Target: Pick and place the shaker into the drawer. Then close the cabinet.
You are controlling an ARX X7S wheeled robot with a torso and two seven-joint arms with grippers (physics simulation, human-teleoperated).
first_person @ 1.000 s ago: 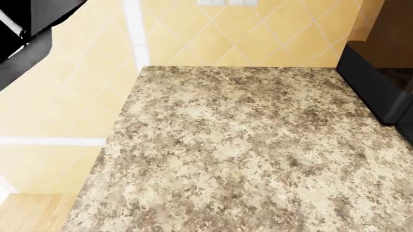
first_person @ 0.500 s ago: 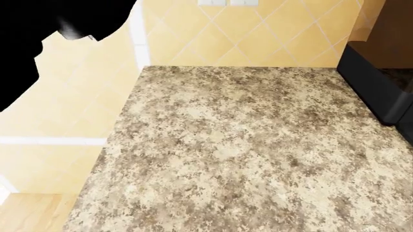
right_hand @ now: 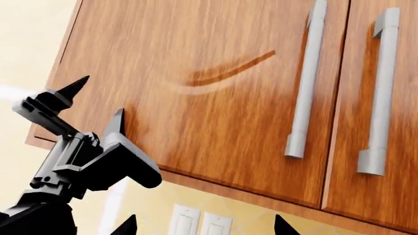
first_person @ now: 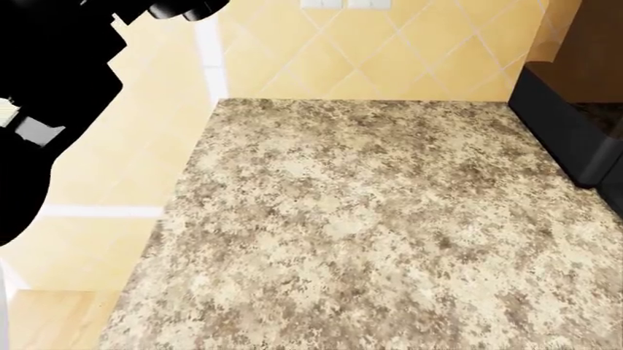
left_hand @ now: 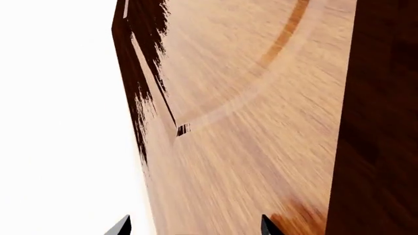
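Head view: looks down on the cabinet point(first_person: 370, 219), seen only as its speckled beige granite surface, bare across the visible stretch. Behind it, yellow diagonal wall tiles point(first_person: 389, 58); at the right edge, a black appliance point(first_person: 565, 131), cut off by the frame. At upper left, the black left arm point(first_person: 49, 109), raised in front of the tiles, tool end out of frame.

Right wrist view: gives what the head view lacks. Looks up at glossy reddish-brown cupboard doors point(right_hand: 196, 98) with a curved groove and two vertical silver bar handles point(right_hand: 304, 83). Below them, two white wall plates point(right_hand: 185, 220) on the tiles. Left tool point(right_hand: 98, 100) in full here, pointed tips spread wide, nothing between them. Right tool point(right_hand: 203, 227) only as two tips at the frame edge, set well apart, holding nothing.

Left wrist view: close against a glossy wood front point(left_hand: 248, 122) with a pale curved groove, blank white beside it; the tool's two tips wide apart at the frame edge.

Shaker and drawer: in none of the three views, so place, look and contents cannot be told.
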